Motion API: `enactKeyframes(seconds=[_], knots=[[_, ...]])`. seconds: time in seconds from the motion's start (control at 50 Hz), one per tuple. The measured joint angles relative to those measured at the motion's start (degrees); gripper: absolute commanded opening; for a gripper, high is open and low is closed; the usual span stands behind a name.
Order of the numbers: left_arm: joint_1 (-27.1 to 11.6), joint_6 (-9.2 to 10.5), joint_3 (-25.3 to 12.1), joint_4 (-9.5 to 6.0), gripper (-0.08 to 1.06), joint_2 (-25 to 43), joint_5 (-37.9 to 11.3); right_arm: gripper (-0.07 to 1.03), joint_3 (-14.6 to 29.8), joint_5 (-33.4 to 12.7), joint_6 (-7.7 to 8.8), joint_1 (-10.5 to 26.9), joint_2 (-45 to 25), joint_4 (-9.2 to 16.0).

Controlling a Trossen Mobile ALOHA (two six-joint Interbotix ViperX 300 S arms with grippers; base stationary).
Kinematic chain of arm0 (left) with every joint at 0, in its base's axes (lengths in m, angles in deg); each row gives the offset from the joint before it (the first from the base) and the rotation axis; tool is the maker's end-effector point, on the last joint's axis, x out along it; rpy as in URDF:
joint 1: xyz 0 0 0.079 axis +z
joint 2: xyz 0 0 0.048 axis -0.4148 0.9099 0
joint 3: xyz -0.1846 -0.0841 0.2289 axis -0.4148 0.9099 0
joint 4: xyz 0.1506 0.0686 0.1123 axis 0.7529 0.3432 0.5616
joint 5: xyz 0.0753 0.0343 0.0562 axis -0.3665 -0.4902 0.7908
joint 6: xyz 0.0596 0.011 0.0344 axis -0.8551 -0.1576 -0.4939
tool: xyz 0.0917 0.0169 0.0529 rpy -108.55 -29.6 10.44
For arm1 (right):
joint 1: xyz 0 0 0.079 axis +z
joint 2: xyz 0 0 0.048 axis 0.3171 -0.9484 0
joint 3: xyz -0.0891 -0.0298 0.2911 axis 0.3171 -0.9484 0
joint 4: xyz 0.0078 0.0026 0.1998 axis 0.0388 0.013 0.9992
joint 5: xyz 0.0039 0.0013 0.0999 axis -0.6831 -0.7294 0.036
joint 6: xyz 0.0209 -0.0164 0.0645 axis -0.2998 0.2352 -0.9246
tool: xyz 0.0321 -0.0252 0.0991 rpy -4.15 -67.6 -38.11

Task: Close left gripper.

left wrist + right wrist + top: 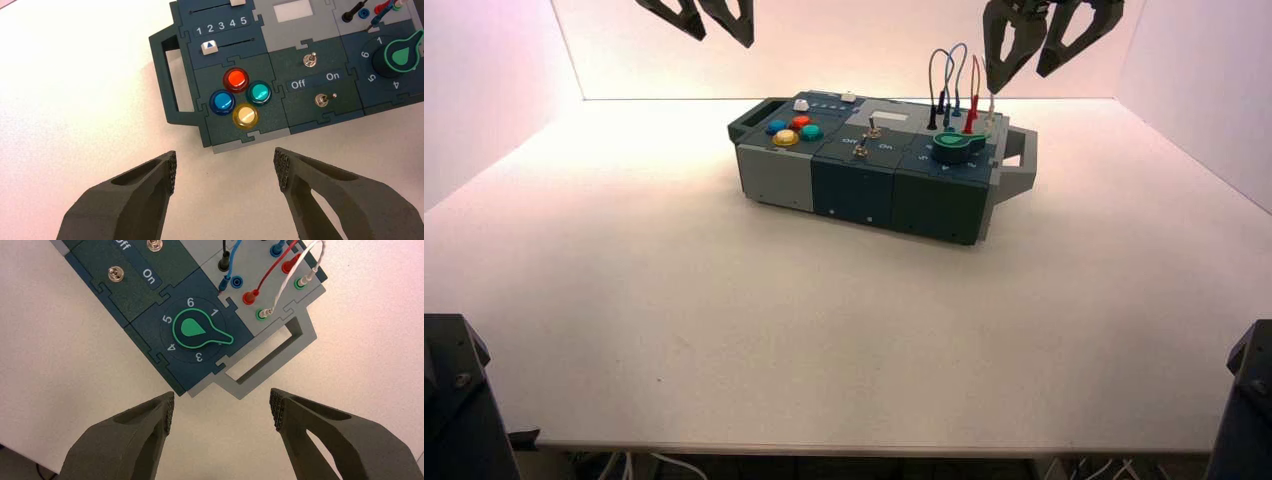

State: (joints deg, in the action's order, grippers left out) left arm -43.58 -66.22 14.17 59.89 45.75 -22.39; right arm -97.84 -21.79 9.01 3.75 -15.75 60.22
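White surface [674, 330] carries box [879, 170] mid-back. Left claw [225, 170] hangs high over box's button end, fingers wide apart, gripping nothing, so closing isn't begun yet. Right claw [222, 410] open too, parked above knob [197, 330].

Both end effectors [224, 170] [222, 410] — dark, seemingly grey-brown fingers [125, 200] with knurled pads [283, 169].

A white table [724, 330] fills the space between pale walls. One thing rests directly on it: the box [879, 170], set toward the far side and turned a little, with a dark handle [746, 124] at its left end and a grey handle [1021, 160] at its right.
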Motion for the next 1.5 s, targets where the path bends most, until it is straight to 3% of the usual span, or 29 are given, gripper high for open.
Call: enactKeyframes(seconds=[0.8, 0.92, 1.06, 1.14, 1.18, 1.2, 1.22, 1.5], knots=[[-0.09, 0.00, 0.00, 0.00, 0.99, 0.35, 0.00, 0.99, 0.00, 0.00, 0.00, 0.00, 0.00, 0.00], [-0.35, 0.00, 0.00, 0.00, 0.83, 0.26, 0.00, 0.99, 0.00, 0.00, 0.00, 0.00, 0.00, 0.00], [-0.53, 0.00, 0.00, 0.00, 0.42, 0.35, -0.09, 0.99, -0.09, 0.00, 0.00, 0.00, -0.09, 0.00], [-0.53, 0.00, 0.00, 0.00, 0.26, 0.26, -0.26, 0.99, -0.09, 0.00, 0.00, 0.00, 0.00, -0.09], [-0.53, 0.00, 0.00, 0.00, 0.06, 0.35, -0.97, 0.99, -0.09, 0.00, 0.00, 0.00, 0.00, -0.09], [-0.53, 0.00, -0.09, 0.00, 0.06, 0.35, -1.05, 0.99, -0.09, 0.09, 0.00, 0.00, 0.00, 0.00], [-0.53, 0.00, 0.00, 0.00, -0.03, 0.35, -1.76, 0.99, -0.09, 0.00, 0.00, 0.00, 0.00, -0.09], [-0.53, 0.00, -2.02, 0.09, -0.03, 1.93, -6.59, 0.99, -0.09, 0.00, 0.00, 0.09, 0.00, 0.00]])
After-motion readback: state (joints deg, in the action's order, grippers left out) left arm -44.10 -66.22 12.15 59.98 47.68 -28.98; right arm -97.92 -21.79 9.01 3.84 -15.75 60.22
